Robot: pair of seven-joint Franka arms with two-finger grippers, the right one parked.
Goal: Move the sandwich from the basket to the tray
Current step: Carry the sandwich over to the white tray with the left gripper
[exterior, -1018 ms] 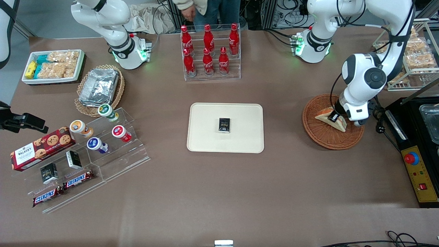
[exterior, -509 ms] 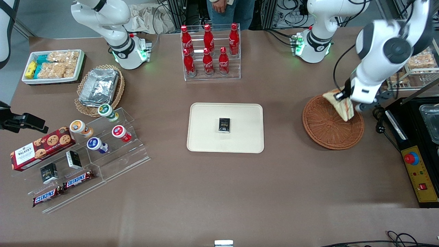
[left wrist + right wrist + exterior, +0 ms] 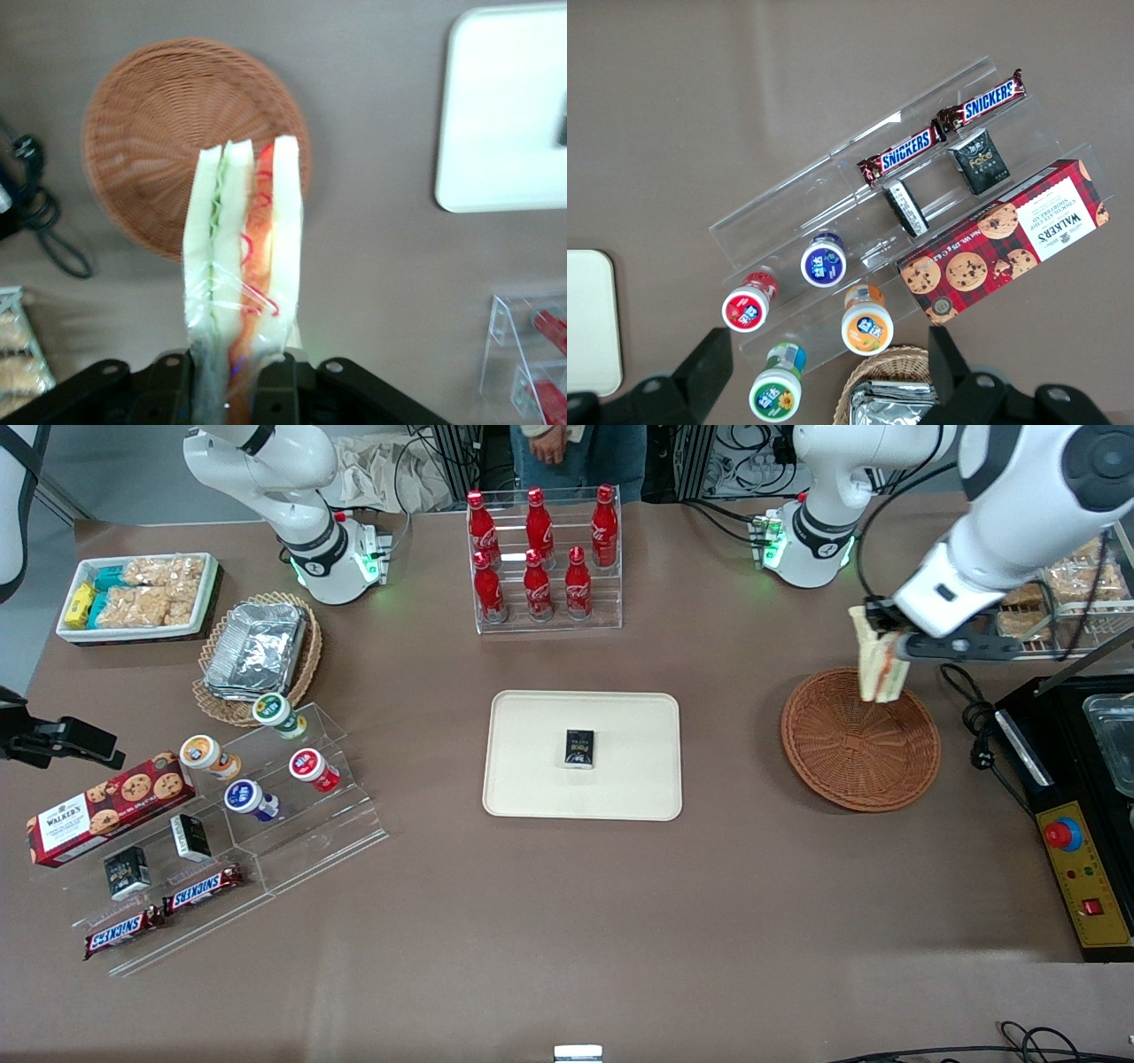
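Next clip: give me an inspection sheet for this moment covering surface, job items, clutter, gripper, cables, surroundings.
Surface: brown table, no spills seen.
Job items: sandwich lifted clear, hanging above the basket's rim; basket holds nothing else; tray carries one small dark box.
Clutter: cola bottles in a clear rack; foil trays in a tan basket; cups, chocolate bars and cookie box on an acrylic stand; snack bin.
Gripper: gripper shut on the sandwich, above the basket.
Cables: black cable between basket and the black machine.
Surroundings: a person stands at the table edge farthest from the front camera.
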